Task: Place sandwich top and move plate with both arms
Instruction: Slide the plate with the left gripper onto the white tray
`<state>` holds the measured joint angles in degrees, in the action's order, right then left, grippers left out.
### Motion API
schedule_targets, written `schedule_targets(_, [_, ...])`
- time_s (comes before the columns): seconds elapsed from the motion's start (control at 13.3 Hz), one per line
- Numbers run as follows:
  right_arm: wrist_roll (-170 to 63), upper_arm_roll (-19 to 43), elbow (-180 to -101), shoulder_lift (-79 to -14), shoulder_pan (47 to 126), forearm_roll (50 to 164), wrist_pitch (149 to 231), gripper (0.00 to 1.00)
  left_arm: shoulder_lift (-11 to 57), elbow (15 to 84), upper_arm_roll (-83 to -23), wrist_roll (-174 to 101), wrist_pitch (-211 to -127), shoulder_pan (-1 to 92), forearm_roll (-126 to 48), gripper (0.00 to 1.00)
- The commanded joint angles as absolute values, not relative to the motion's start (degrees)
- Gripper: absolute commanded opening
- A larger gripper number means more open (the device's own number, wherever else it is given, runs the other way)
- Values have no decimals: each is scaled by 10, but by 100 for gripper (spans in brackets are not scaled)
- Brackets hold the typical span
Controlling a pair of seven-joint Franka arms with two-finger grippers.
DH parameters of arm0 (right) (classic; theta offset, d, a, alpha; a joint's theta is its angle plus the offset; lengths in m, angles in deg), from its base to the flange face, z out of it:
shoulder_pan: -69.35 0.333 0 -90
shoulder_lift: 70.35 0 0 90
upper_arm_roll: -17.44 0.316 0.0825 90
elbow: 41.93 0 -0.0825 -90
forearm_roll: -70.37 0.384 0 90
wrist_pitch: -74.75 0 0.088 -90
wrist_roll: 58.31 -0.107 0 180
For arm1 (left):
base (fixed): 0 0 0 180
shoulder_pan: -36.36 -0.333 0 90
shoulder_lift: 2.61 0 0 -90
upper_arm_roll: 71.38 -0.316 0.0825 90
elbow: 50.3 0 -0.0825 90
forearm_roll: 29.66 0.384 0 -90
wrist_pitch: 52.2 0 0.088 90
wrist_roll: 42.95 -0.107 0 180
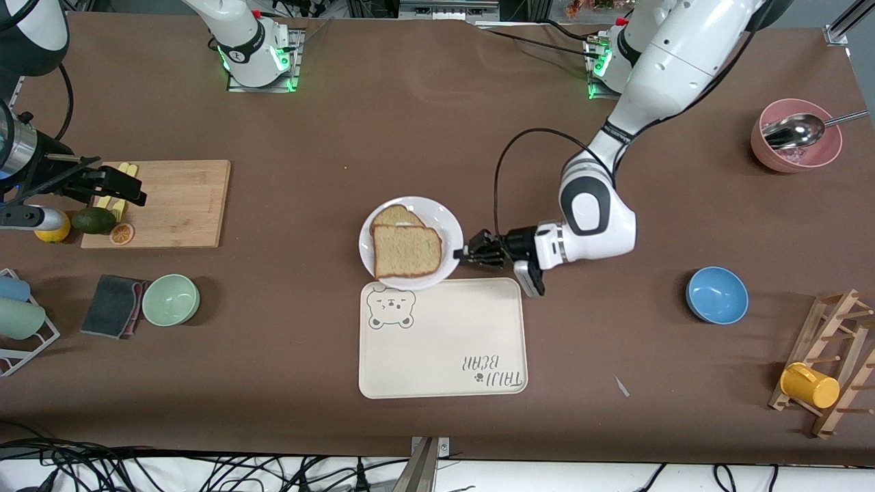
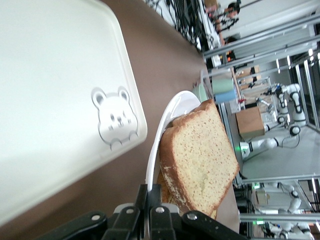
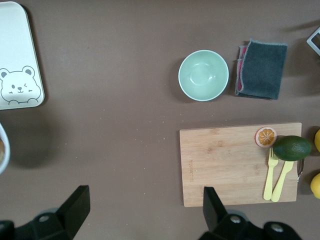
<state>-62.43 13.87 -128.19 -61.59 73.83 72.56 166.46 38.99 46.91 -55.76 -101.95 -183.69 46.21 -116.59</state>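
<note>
The white plate (image 1: 448,220) is held up above mid-table, its edge overlapping the farther rim of the bear tray (image 1: 444,342). The sandwich top (image 1: 407,251), a light-brown slice with a darker crust, lies on it over another slice (image 1: 395,216). My left gripper (image 1: 459,254) is shut on the plate's rim at the side toward the left arm's end. In the left wrist view the gripper (image 2: 155,192) pinches the thin white plate rim (image 2: 159,135) next to the sandwich top (image 2: 200,155). My right gripper (image 1: 130,188) hangs open and empty over the wooden cutting board (image 1: 178,201), also open in its wrist view (image 3: 146,192).
On the cutting board (image 3: 225,165) lie an avocado (image 3: 292,148), an orange slice and a yellow fork and knife. A green bowl (image 1: 171,299) and grey cloth (image 1: 113,305) sit nearer the camera. A blue bowl (image 1: 716,295), pink bowl with spoon (image 1: 796,137) and mug rack (image 1: 824,369) stand toward the left arm's end.
</note>
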Motion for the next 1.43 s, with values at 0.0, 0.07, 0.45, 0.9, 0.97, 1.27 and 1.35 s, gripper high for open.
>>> schedule_targets(0.0, [-611, 137, -1287, -620, 734, 737, 1664, 100, 456, 376, -553, -1032, -1818, 432, -1173, 0])
schedule_targets(0.07, [-611, 137, -1287, -620, 734, 737, 1663, 100, 475, 352, -553, -1030, -1818, 423, -1173, 0])
schedule_targets(0.45, [-611, 137, -1287, -620, 734, 737, 1663, 100, 525, 292, -566, -988, -1817, 407, -1174, 0])
schedule_targets(0.9, [-595, 124, -1287, -620, 734, 737, 1655, 100, 564, 249, -572, -974, -1810, 394, -1181, 0])
schedule_targets(0.97, [-589, 119, -1286, -621, 734, 737, 1657, 100, 578, 229, -572, -968, -1811, 399, -1181, 0])
schedule_targets(1.27, [-588, 116, -1285, -621, 734, 738, 1660, 100, 593, 213, -572, -966, -1814, 403, -1180, 0])
schedule_targets(1.35, [-588, 116, -1285, -621, 734, 738, 1659, 100, 597, 211, -573, -972, -1814, 404, -1179, 0])
